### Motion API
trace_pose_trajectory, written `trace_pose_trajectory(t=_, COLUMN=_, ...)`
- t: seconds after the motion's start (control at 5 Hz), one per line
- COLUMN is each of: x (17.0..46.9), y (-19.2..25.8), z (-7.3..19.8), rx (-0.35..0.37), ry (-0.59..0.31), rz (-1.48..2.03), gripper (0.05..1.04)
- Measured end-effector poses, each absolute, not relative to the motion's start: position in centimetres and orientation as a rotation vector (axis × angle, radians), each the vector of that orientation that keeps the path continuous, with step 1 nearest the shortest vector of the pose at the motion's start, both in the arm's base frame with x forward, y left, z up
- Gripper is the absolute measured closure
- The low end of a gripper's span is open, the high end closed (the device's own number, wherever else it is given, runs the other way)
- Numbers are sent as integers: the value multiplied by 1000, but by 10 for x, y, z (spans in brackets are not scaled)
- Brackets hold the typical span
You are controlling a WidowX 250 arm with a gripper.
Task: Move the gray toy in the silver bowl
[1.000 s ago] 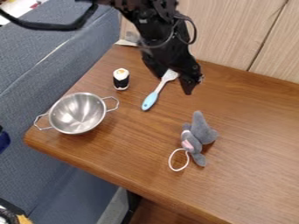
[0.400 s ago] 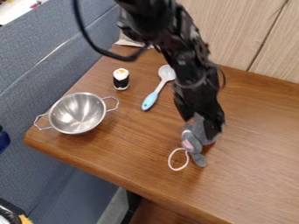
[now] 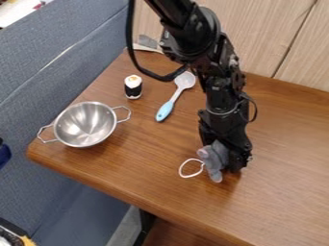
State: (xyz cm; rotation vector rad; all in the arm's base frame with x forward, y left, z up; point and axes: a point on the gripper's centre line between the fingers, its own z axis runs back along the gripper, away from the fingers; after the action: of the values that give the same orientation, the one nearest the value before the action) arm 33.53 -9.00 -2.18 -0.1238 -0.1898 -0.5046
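Transfer is incomplete: the gray plush toy (image 3: 216,157) is located below and right of frame centre, at the pincer (image 3: 226,157); whether it is grasped cannot be determined. Placement in the silver bowl (image 3: 85,125), left, is outstanding.

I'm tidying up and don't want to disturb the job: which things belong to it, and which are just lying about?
Belong to the job:
- gray plush toy with a white loop
- silver two-handled bowl
- black gripper, at the toy

Just lying about:
- blue-handled spoon
- small black-and-white sushi-like item
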Motion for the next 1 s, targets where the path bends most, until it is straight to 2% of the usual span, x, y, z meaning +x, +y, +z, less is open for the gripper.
trace_pose_trajectory(t=0.2, x=335, y=-89, z=-24, rx=-92, ry=-188, rz=-509, gripper=366)
trace_pose_trajectory(t=0.4, x=336, y=-88, z=-24, rx=-84, ry=-189, rz=-503, gripper=499)
trace_pose_trajectory(t=0.6, x=335, y=-86, z=-23, rx=-76, ry=-194, rz=-501, gripper=512)
trace_pose_trajectory(t=0.8, x=339, y=-87, z=-7, rx=-66, ry=-224, rz=-515, gripper=512)
trace_pose_trajectory(t=1.0, x=347, y=-85, z=35, rx=-39, ry=-333, rz=-519, gripper=512)
